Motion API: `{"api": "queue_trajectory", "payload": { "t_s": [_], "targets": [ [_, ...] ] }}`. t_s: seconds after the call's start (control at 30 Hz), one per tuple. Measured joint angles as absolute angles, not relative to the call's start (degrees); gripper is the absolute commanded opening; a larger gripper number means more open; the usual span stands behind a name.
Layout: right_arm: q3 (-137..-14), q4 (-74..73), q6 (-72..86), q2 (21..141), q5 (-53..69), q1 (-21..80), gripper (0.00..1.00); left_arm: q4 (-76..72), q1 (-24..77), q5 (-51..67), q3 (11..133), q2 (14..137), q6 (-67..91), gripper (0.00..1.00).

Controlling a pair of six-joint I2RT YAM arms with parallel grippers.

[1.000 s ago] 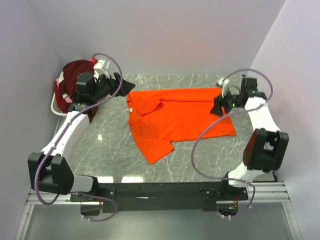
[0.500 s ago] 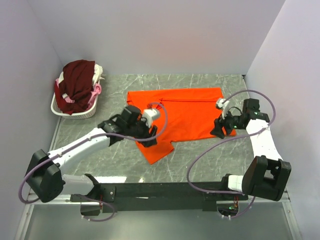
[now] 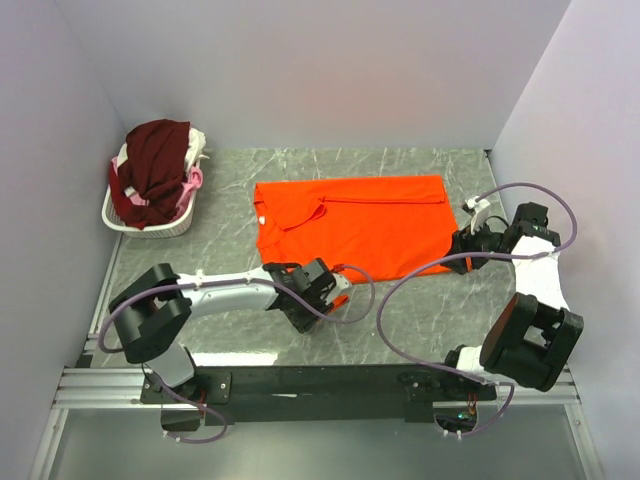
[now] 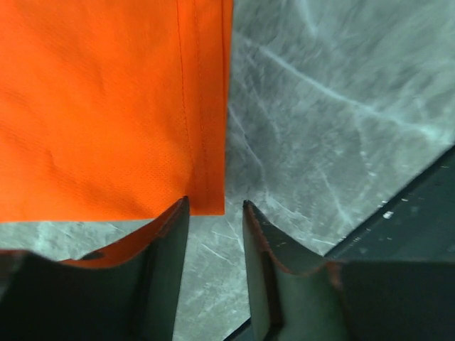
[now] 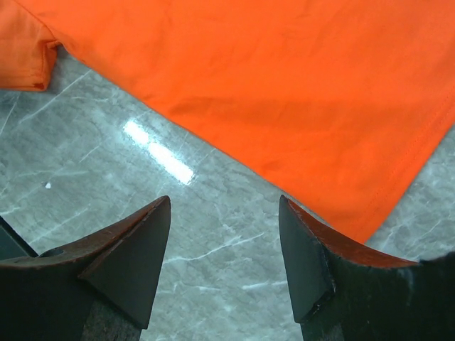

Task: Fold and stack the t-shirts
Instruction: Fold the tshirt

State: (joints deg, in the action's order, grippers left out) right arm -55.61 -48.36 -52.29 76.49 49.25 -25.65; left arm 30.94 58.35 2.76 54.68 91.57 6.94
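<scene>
At the orange t-shirt's point(image 4: 92, 106) corner (hidden from above), left jaws seem narrowly parted, right jaws spread.

Orange t-shirt point(image 3: 350, 225), spread flat at middle of desk point(image 3: 200, 262); maroon t-shirt point(image 3: 155, 162), pink t-shirt point(image 3: 191, 182) and white t-shirt point(image 3: 197, 140), crumpled together in plastic basket point(image 3: 150, 229), far left.

Left arm point(image 3: 225, 290) and right arm point(image 3: 540, 283): both are wearing white shells over black joint housings. Mauve cables point(image 3: 530, 184) are looping alongside each. Left tool point(image 4: 215, 204) and right tool point(image 5: 225, 201) are showing dark, wedge-shaped fingers. A black rail point(image 3: 320, 383) is carrying both bases.
</scene>
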Motion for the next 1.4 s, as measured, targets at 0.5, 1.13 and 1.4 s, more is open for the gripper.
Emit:
{"api": "queue_trajectory", "payload": {
  "t_s": [0.5,1.13,1.4],
  "targets": [
    [-55.6,-48.9,-53.3,77.9,49.1,-26.2,0.71,34.2,61.4,-5.5,59.4,98.4,8.4,0.17],
    [-57.8,-54.7,-94.1,87.7,33.4,-27.4,0.50,34.3,61.5,-13.1,58.4,86.9,5.4,0.00],
    [-60.1,-52.0,-94.9,94.4,27.3,-27.0,0.50,32.7,61.4,-15.4,55.7,84.0,5.1,0.00]
  ]
}}
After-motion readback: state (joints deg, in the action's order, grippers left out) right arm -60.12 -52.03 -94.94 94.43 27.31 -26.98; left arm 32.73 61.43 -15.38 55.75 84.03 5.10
